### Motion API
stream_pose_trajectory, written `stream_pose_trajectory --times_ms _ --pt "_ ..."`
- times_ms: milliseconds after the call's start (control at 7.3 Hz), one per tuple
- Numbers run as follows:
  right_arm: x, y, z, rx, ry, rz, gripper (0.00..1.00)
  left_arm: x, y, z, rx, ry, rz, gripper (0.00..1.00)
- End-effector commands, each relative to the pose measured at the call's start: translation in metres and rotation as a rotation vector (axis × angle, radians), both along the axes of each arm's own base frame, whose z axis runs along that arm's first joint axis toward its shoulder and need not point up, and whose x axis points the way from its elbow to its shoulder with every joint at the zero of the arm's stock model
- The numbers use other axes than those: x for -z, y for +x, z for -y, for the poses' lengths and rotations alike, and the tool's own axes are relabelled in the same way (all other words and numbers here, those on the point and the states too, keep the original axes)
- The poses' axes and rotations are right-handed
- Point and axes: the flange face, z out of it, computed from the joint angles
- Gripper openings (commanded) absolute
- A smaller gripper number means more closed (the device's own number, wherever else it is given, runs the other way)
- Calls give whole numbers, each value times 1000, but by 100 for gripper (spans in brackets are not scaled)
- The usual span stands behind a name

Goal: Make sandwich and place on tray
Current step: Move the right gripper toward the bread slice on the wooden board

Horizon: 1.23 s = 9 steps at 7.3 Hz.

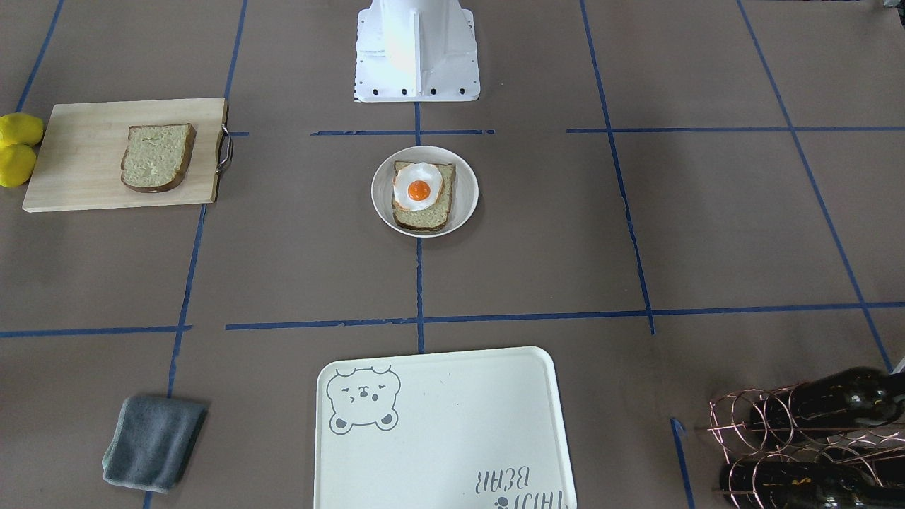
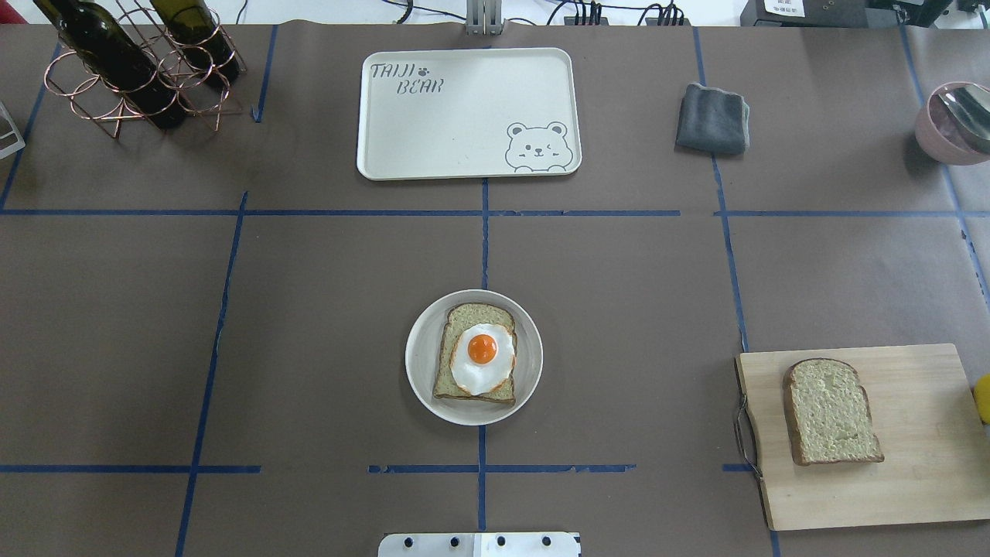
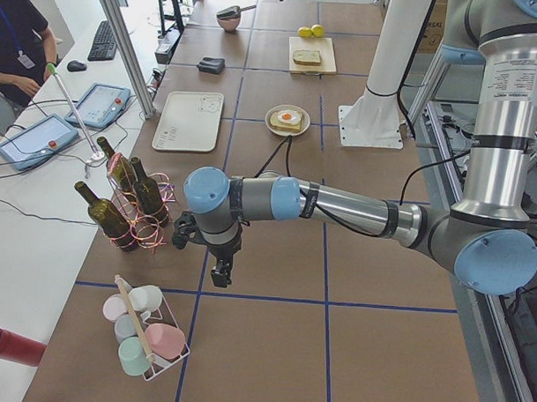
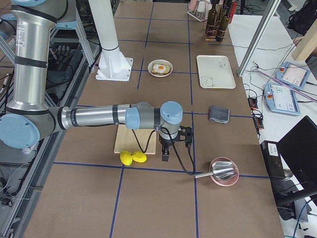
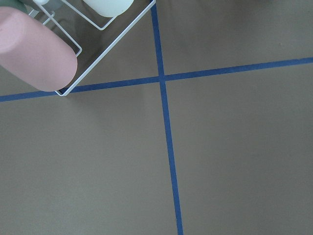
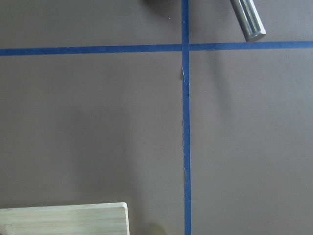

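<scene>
A small round white dish [image 2: 421,371] at the table's middle holds one bread slice [image 2: 452,371] with a fried egg [image 2: 482,357] on top. A second bread slice [image 2: 831,411] lies on the wooden cutting board [image 2: 920,480]. The cream tray [image 2: 464,131] with the bear drawing lies bare at the far side. My left gripper [image 3: 220,274] shows only in the exterior left view, hanging beside the bottle rack, far from the dish. My right gripper [image 4: 165,157] shows only in the exterior right view, beside the lemons past the board. I cannot tell whether either is open or shut.
Wine bottles in a copper rack [image 2: 131,70] stand at the far left. A grey cloth [image 2: 712,118] lies right of the tray. A pink bowl with a metal spoon [image 2: 947,124] and two lemons [image 1: 15,148] sit at the right end, and a cup rack [image 3: 145,333] at the left end.
</scene>
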Motion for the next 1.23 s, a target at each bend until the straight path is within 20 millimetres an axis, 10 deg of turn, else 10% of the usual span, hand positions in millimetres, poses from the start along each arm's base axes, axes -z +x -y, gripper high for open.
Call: stream_pose_trajectory --times_ms 0,822,1096 --pt "4 0 -1 -2 5 3 100 4 0 0 -1 11 0 100" --pt "37 -21 -4 25 109 186 100 21 10 -6 -1 85 -106 100" --pt "51 -68 -22 -11 77 253 100 33 23 -8 -23 208 -162 100"
